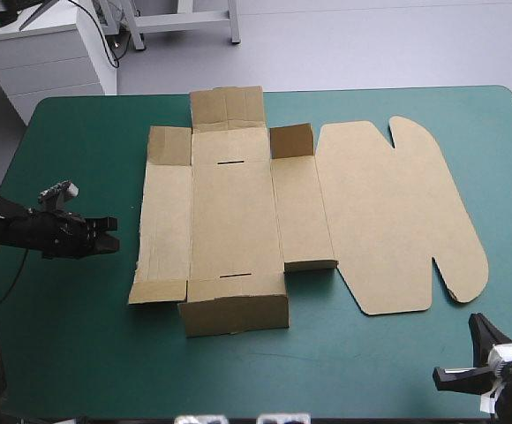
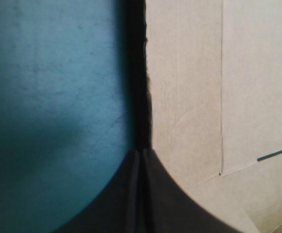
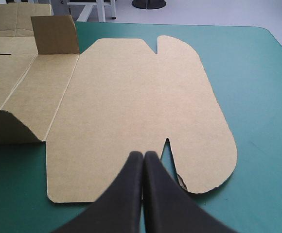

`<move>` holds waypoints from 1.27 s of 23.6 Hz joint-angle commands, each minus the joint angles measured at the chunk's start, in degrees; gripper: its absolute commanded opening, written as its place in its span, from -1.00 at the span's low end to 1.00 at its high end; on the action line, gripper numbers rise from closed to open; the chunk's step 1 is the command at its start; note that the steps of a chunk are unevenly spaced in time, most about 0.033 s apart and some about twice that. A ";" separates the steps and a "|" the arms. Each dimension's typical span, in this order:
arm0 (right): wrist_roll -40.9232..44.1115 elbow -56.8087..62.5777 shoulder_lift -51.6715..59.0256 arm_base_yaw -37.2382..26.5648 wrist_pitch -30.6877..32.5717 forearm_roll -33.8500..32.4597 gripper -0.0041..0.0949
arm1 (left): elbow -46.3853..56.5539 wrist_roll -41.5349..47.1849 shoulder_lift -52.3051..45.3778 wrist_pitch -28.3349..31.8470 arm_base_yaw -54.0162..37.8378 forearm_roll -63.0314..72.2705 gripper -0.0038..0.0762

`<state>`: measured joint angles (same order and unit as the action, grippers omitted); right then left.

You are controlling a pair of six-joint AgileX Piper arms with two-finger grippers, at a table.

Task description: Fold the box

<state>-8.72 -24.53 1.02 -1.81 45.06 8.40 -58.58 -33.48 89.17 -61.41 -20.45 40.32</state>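
Observation:
The brown box [image 1: 234, 212] lies spread on the teal-green cover. Its near wall [image 1: 235, 314] and far wall [image 1: 228, 108] stand up, with a small flap [image 1: 291, 140] raised at the far right corner. The rounded lid [image 1: 397, 212] lies flat to the right. My left gripper [image 1: 109, 233] is shut, low over the cover just left of the box's left panel [image 2: 189, 97], its tip [image 2: 141, 151] at that panel's edge. My right gripper [image 1: 475, 321] is shut near the table's front right corner, its tip [image 3: 144, 154] just short of the lid's near notch [image 3: 167, 141].
Bare teal-green cover [image 1: 79, 336] shows left of the box and along the table's near edge. More cover [image 3: 262, 97] lies right of the lid. A narrow slot [image 2: 272, 155] is cut in the box's floor near the left gripper.

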 commanded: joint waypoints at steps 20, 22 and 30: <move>-0.25 -1.43 1.02 -0.41 -4.50 0.19 -0.96 | -1.63 -3.07 -0.38 3.18 6.55 4.61 0.18; -0.25 -1.43 1.02 -0.41 -4.50 0.19 -0.96 | -1.20 -3.07 0.91 3.56 7.92 4.59 0.18; -0.25 -1.43 1.02 -0.41 -4.50 0.19 -0.96 | -1.20 -2.95 4.85 3.32 9.24 4.87 0.17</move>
<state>-8.72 -24.53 1.02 -1.81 45.00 8.29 -58.55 -36.81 95.90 -57.43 -11.55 42.08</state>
